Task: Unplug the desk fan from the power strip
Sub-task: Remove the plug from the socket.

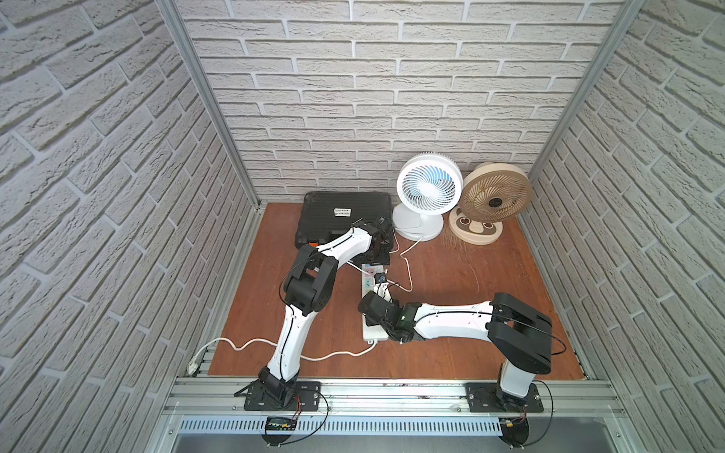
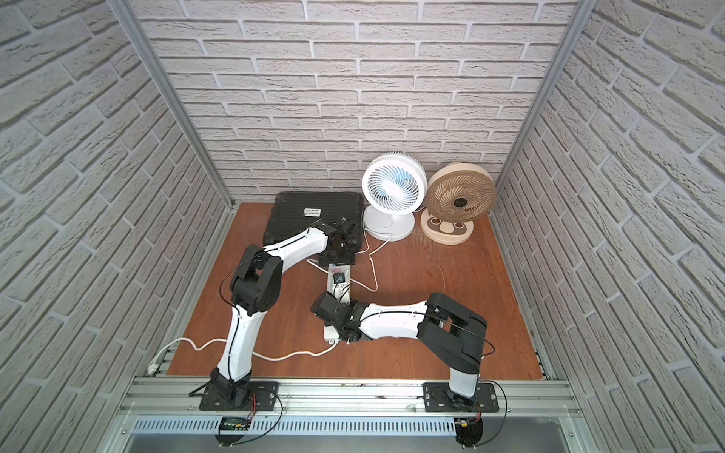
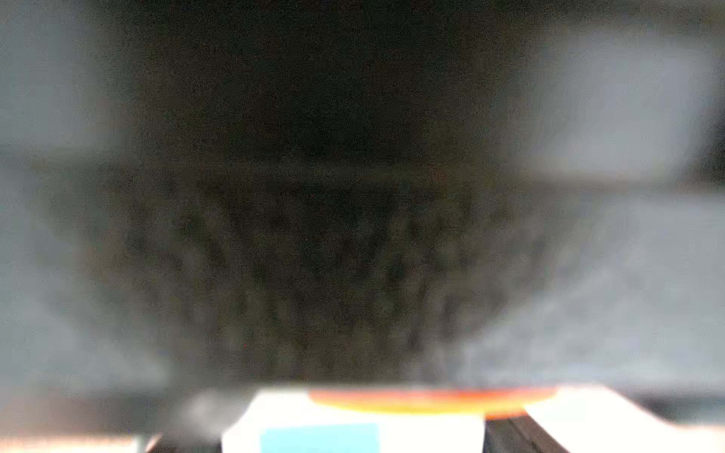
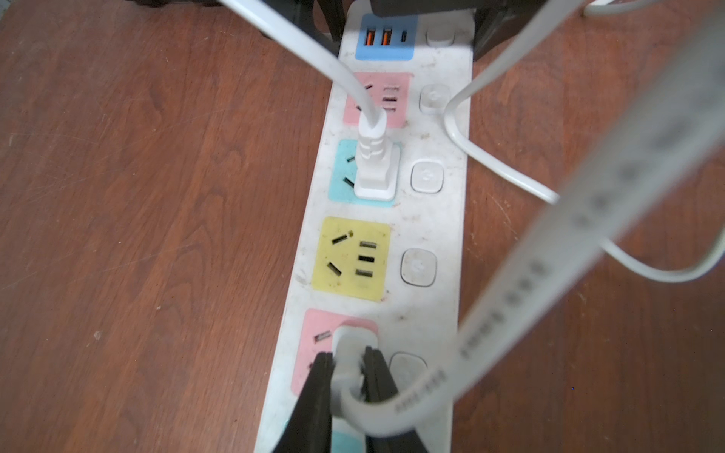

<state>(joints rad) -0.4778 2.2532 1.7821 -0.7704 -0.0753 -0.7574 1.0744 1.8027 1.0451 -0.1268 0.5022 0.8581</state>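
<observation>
Nearest, above the near half of the power strip [image 4: 427, 219]: the right pincer [image 4: 348, 361]. Clamps together on a white plug [image 4: 355, 341], black fingers [image 4: 319, 392] pressed to either side of it. Seated in a pink socket panel [image 4: 314, 345], beside a white switch button [image 4: 408, 368]. From that plug, a flat white cord [image 4: 549, 255] curling up and away, blurred close to the lens.

Farther along the strip: a yellow panel [image 4: 351, 259] with bare slots, then a teal panel [image 4: 341, 172] carrying a second white plug [image 4: 376, 168], then another pink one, then a blue USB panel [image 4: 384, 37] at the far end. Lies lengthwise on the wooden table [image 1: 470, 274], running from the front rail toward the back wall.

At that far end: the left pincer [image 1: 374, 258], lowered onto or just over the strip. Cannot tell whether apart or together; mostly blur in the left wrist view, plus a white edge with a blue patch.

Farthest back, in both top views: the desk fan [image 1: 427, 188] [image 2: 393, 184]. Stands upright against the brick wall, between a black case [image 1: 345, 213] and a beige fan [image 1: 496, 196], well apart from the strip. Trails a thin white cord [image 1: 408, 270] from its round base across the table toward the strip's middle.
</observation>
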